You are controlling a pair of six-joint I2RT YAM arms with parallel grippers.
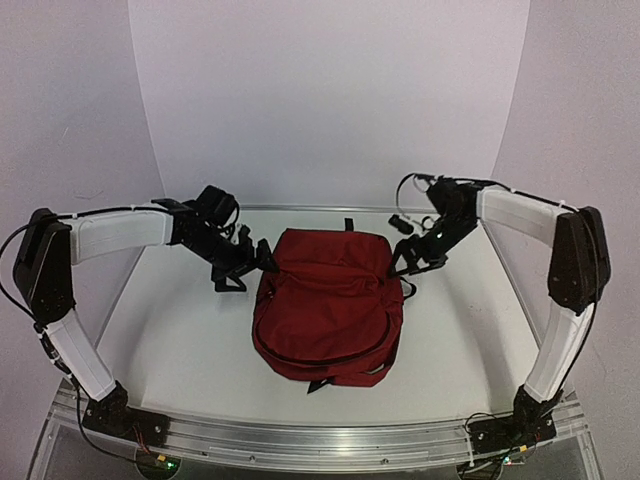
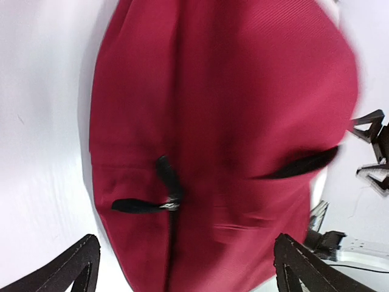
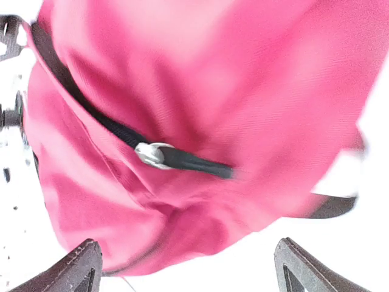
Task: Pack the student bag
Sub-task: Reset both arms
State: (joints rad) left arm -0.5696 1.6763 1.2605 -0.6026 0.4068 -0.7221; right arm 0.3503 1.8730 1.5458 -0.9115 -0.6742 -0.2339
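No readable text, label, brand on student bag (image 1: 328, 300).

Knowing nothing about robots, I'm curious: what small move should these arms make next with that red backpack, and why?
Probably the right gripper should ease toward the zipper pull and close on it. It and the left gripper stand open and empty beside the student bag, whose zip looks shut, with the pull just ahead.

One student bag (image 1: 328, 310), two arms (image 1: 110, 232) (perhaps two zipper pulls (image 3: 182, 161))
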